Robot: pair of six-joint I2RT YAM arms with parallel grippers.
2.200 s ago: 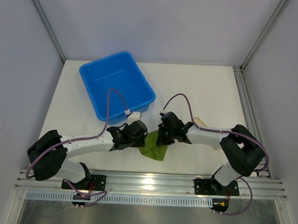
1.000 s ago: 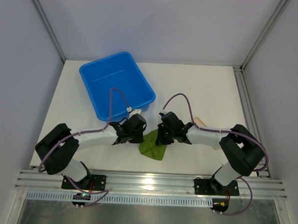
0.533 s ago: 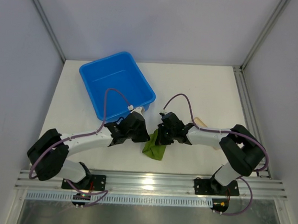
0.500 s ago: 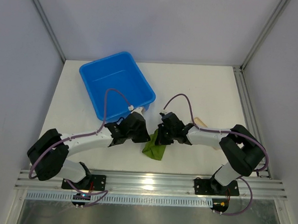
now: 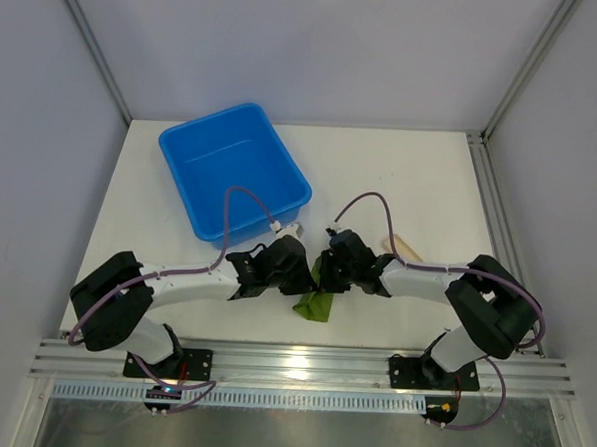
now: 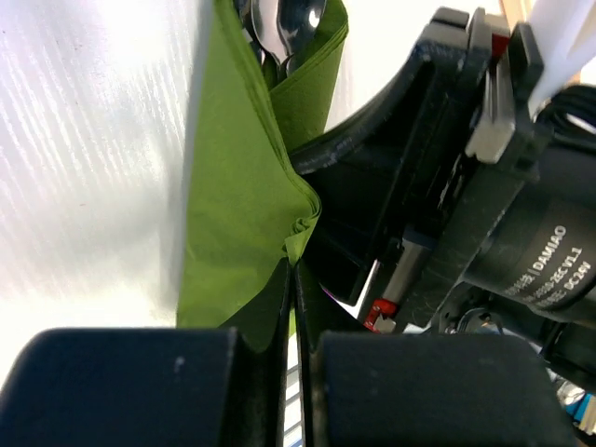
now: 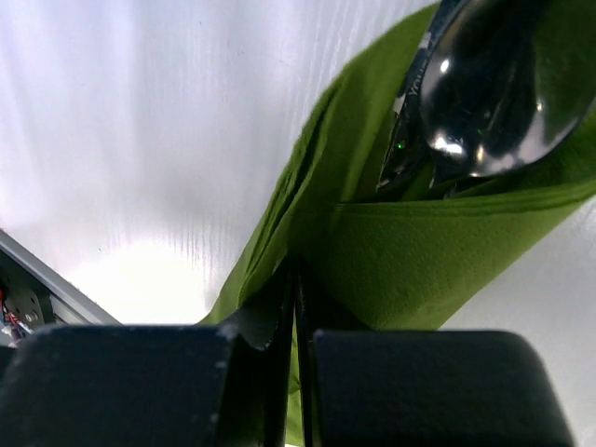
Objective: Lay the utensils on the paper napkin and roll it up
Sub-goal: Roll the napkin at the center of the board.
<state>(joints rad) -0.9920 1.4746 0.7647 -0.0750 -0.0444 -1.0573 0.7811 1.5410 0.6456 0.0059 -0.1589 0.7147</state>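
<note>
Near the bottom centre of the overhead view, the paper napkin (image 5: 314, 305) lay as a narrow green bundle on the white table (image 5: 411, 179), with the two arms' black heads meeting right over its upper end. The utensils (image 7: 484, 84) sat inside it. In the right wrist view a shiny spoon bowl and another dark metal tip poked out of the folded paper at the upper right, and in the left wrist view silvery ends showed at the top edge.

The right gripper (image 7: 293, 279) had its jaws pressed together on a fold of the napkin, which narrowed into the seam between them. The left gripper (image 6: 293, 298) was also drawn tight – its tips sat against a crimped corner of the green sheet, though whether any paper was caught between them could not be told.

A blue bin (image 5: 279, 207) stood in the upper left of the table – apart from the bundle. A slim beige piece (image 5: 395, 247) lay just right of the right arm's wrist.
</note>
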